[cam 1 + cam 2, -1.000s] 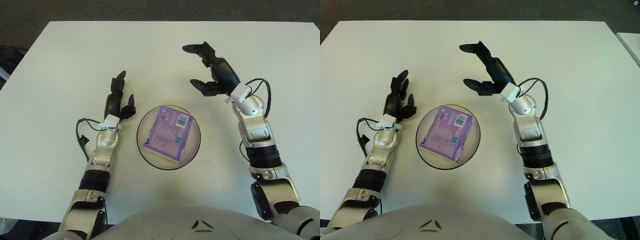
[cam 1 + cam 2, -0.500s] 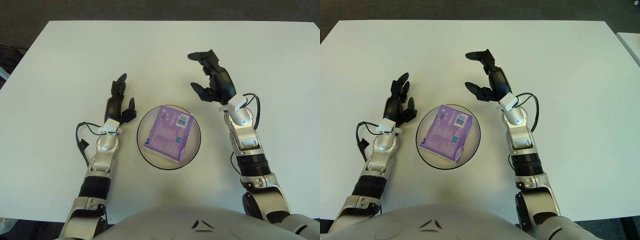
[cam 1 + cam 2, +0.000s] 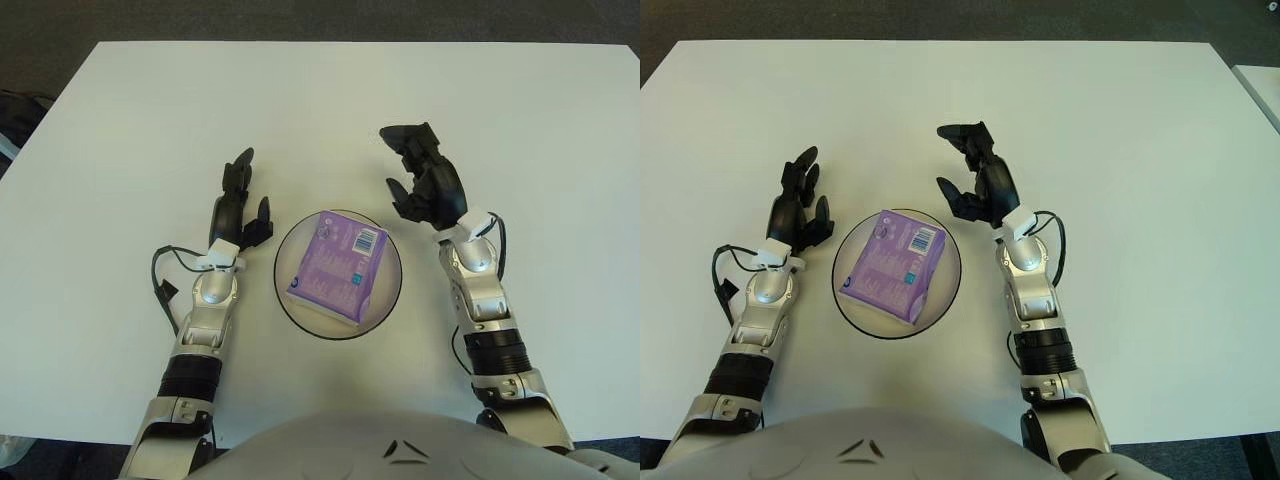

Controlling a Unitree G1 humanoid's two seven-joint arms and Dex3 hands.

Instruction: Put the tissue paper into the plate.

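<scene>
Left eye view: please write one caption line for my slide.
Purple tissue pack lies in the plate, between open left hand and right hand.

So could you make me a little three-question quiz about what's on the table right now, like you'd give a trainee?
1. True or false: the purple tissue pack lies inside the round plate.
2. Which robot hand shows to the right of the plate?
A. the left robot hand
B. the right robot hand
C. neither
3. Fill in: both robot hands hold ____.

Key:
1. True. The pack lies flat within the plate's rim.
2. B. The right robot hand is on the plate's right, fingers spread; the left one shows on the plate's left.
3. Nothing. Neither hand touches the pack.
</scene>
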